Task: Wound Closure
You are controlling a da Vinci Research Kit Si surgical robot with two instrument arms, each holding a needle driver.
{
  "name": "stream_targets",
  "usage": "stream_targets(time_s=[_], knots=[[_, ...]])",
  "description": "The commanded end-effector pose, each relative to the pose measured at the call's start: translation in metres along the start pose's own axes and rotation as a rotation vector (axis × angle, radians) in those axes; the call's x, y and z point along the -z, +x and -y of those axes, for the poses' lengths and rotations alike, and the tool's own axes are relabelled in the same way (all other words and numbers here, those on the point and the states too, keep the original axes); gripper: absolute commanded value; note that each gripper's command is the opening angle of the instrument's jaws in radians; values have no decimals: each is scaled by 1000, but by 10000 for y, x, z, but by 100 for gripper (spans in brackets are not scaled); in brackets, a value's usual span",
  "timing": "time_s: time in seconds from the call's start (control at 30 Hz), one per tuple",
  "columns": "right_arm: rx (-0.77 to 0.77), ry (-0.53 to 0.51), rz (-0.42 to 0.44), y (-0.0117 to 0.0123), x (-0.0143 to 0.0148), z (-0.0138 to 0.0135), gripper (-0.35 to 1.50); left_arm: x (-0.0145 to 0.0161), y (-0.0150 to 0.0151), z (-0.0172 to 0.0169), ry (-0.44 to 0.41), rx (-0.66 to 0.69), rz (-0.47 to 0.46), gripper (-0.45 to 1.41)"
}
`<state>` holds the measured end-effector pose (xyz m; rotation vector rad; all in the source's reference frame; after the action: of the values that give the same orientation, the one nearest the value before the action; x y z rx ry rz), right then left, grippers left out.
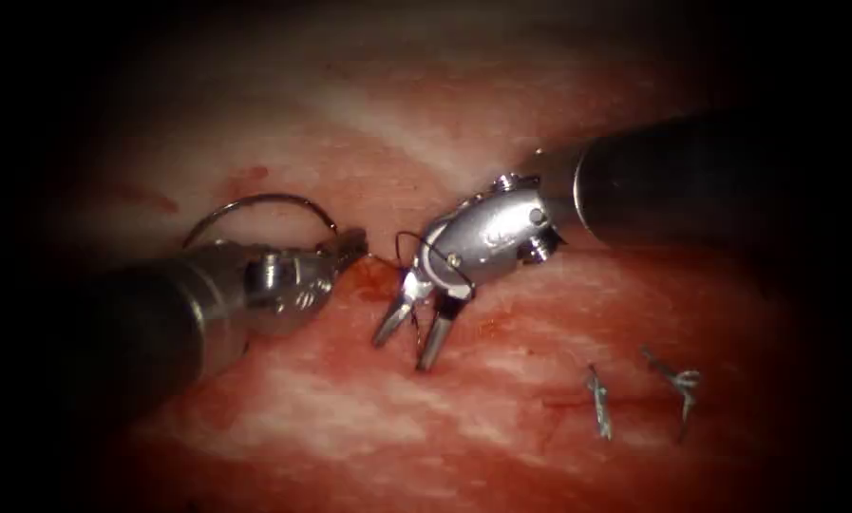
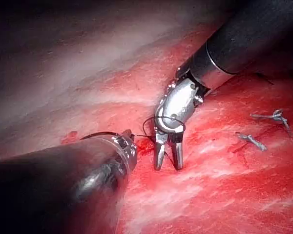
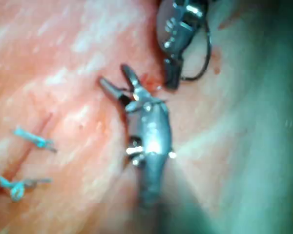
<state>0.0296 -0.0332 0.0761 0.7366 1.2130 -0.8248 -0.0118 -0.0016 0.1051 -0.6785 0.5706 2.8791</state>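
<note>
The left claw (image 1: 350, 249) is clenched on the curved needle (image 1: 259, 201) near one end, beside the cut (image 1: 378, 280). The right claw (image 1: 411, 328) stands released, holding nothing, with thread (image 1: 408, 249) looped over it. The needle looks stiff, thin and slippery, so I judge its mid-curve the best place to hold

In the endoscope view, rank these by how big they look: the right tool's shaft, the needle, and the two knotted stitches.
1. Right tool's shaft.
2. Needle, held in the left pincer.
3. Two knotted stitches: alike, unranked.

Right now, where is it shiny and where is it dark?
Endoscope view: glare on the steel right hand, open and empty; darkness rings the pink tissue. Left wrist view: the shadowed steel left hand grips the thin curved needle near one end, outside the tissue.
</note>
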Motion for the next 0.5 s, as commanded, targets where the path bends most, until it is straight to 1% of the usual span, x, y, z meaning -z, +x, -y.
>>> stream_targets(time_s=[0.03,0.07,0.1,0.13,0.17,0.2,0.27,0.43,0.5], knots=[[3,2,-2,-6,-9,-4,31,-8,2,-5,-1,-6,-3,-45],[3,2,-2,-6,-10,-4,26,-8,2,-5,-1,-6,-3,-45],[4,7,-5,-6,-11,-4,16,-8,2,-5,-1,-6,-3,-45],[4,18,-1,-6,-12,-3,2,-8,2,-5,-1,-6,-3,-45],[3,47,10,-7,-14,-3,-26,-8,2,-5,-2,-6,-3,-45],[2,63,25,-7,-15,-2,-35,-8,2,-4,-2,-6,-3,-45],[-1,81,36,-7,-14,-4,-35,-8,1,-4,-2,-6,-3,-45],[-2,80,34,-9,-11,-7,-35,-7,1,-5,-1,-6,0,-45],[-25,80,35,-8,-12,-7,-35,-6,1,-6,0,-6,0,-45]])
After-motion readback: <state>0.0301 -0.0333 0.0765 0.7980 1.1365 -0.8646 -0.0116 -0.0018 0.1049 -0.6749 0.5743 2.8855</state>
